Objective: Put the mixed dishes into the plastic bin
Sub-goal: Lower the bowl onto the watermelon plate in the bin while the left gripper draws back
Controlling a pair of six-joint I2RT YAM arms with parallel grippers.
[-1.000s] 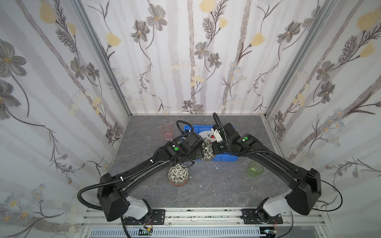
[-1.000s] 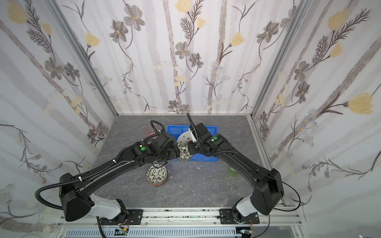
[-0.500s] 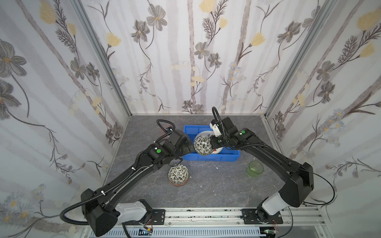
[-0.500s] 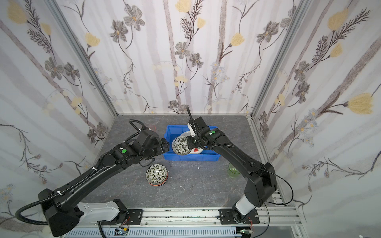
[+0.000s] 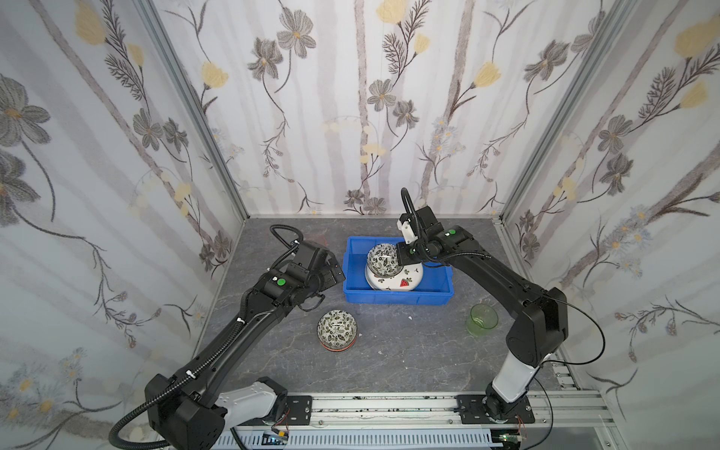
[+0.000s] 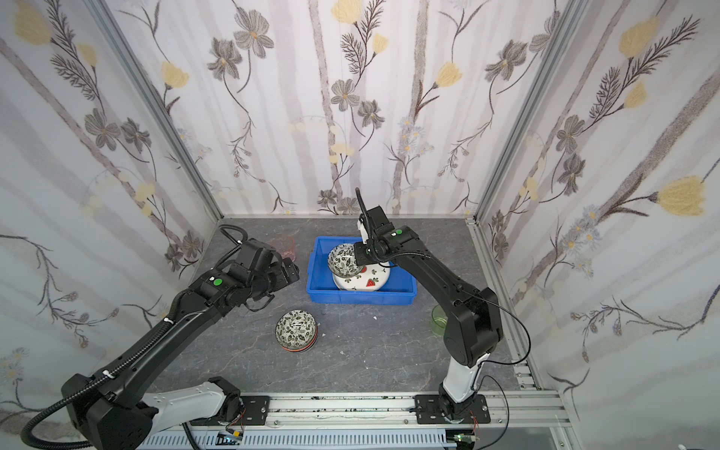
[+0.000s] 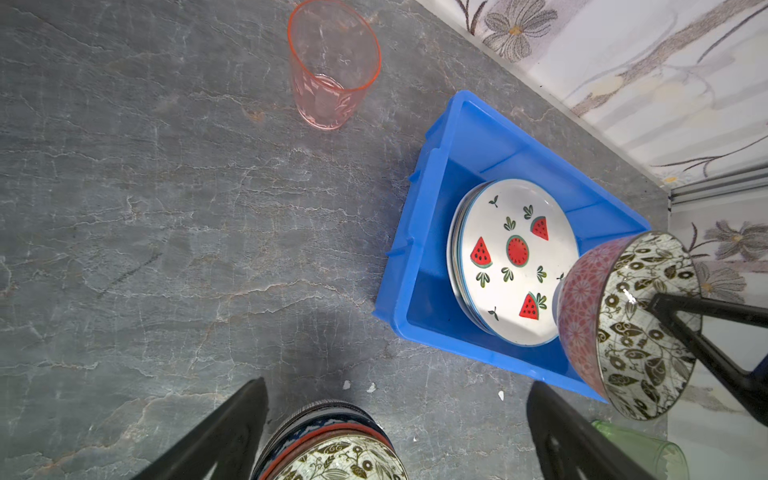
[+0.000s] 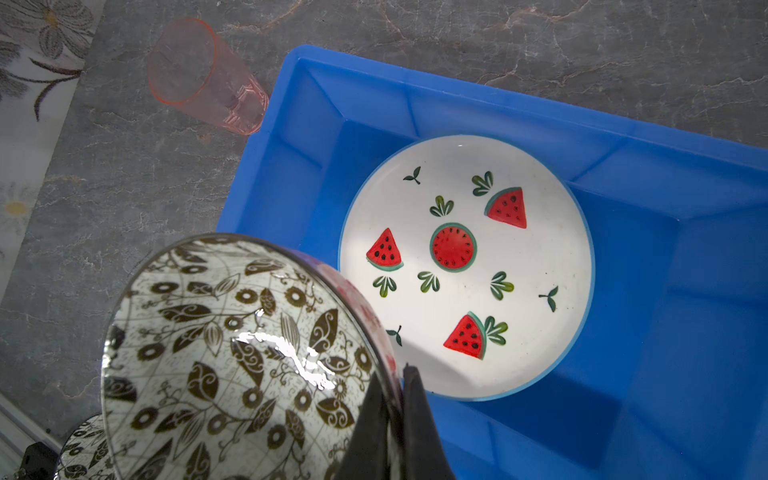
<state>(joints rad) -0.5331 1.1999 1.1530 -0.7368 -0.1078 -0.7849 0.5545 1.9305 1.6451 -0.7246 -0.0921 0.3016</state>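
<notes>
A leaf-patterned bowl (image 5: pixel 383 260) hangs tilted over a watermelon plate (image 5: pixel 407 281) inside the blue bin (image 5: pixel 397 302), its rim clamped in the right jaws. The left jaws stand wide apart, empty, beside the bin. A bowl stack (image 5: pixel 337 331) and green cup (image 5: pixel 483 319) sit on the desk (image 5: pixel 409 358).

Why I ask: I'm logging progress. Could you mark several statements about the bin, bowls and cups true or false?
1. The right gripper is shut on the leaf-patterned bowl at its rim. True.
2. The watermelon plate lies on the table. False: it lies inside the blue bin.
3. The left gripper is open and empty. True.
4. The pink cup is in the bin. False: it is on the table, outside the bin.
5. A stack of bowls sits on the table, outside the bin. True.
</notes>
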